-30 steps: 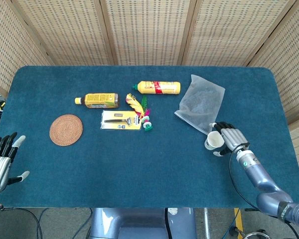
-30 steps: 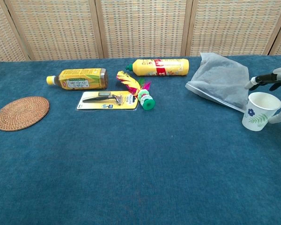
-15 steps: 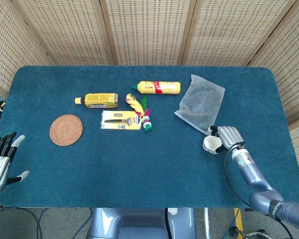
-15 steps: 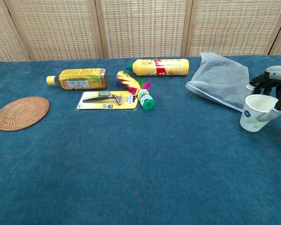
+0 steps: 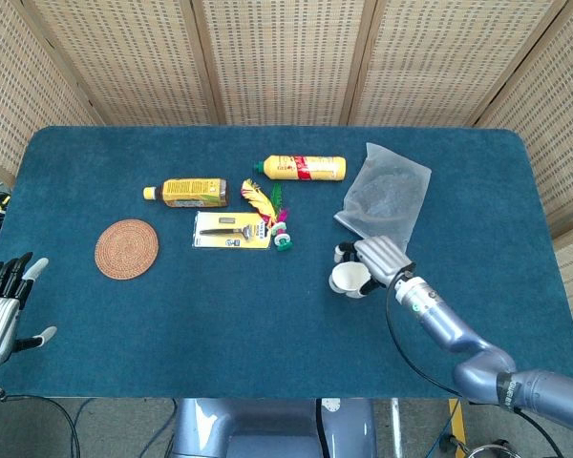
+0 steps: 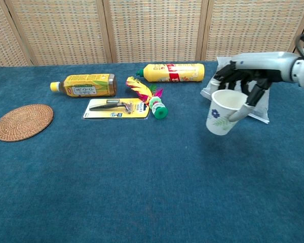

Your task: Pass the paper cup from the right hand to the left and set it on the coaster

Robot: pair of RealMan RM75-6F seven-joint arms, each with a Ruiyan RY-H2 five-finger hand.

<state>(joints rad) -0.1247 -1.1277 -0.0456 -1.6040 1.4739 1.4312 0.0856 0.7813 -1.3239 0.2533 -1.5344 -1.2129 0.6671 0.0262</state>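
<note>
- Head view: blue table (image 5: 267, 324) takes up most of the frame, wicker screens behind.
- Clear plastic bag (image 5: 386, 197) lies flat just behind the right hand, biggest loose item. Probably no obstacle, since the cup's path runs the other way.
- Right hand (image 5: 377, 260) sits mid-right of table w/ fingers wrapped over the rim and side of the paper cup (image 6: 222, 112). Cup is lifted off the cloth and tilted, mouth up and toward the camera in chest view.
- Left hand (image 5: 2, 303) is at the far left table edge, fingers spread, holding nothing, well apart from the cup.
- Coaster (image 5: 127, 249), round woven, lies at left of table, nothing on it, between the two hands but nearer the left one.
- Clutter mid-table, behind the straight line from cup to coaster: yellow bottle w/ red band (image 5: 302, 168), amber bottle (image 5: 188, 192), razor on its card (image 5: 231, 230), feathered shuttlecock (image 5: 270, 216). All low and lying down, so I judge they shouldn't block a carried cup, tho the razor card is nearest the line.
- Cup handling, my guess: v. light, thin-walled, looks empty, crushes easily, so gentle squeeze only. Left hand should prob take the lower wall, below the right hand's fingers, then set it upright.
</note>
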